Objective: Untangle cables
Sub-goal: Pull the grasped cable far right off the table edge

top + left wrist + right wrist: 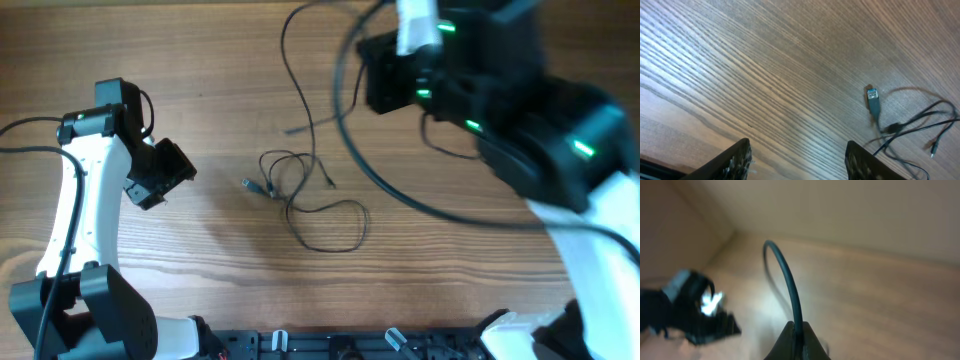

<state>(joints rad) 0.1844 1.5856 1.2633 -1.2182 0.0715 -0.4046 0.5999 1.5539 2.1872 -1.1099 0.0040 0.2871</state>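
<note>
Thin black cables [300,190] lie in loose loops at the table's middle, with one strand [296,80] running to the far edge. A small USB plug [248,184] ends the loops on the left; it also shows in the left wrist view [872,99] beside crossing strands [920,120]. My left gripper [797,160] is open and empty, low over bare wood left of the plug; in the overhead view it [165,180] is left of the loops. My right gripper [796,330] is shut on a dark cable [788,280] that arcs upward from the jaws. The right arm [480,90] is raised and blurred.
A long dark arc of the raised right arm's own cable hangs in the air and passes over the arm. The left arm [690,305] shows blurred in the right wrist view. The arm bases and a black rail [350,345] line the near edge.
</note>
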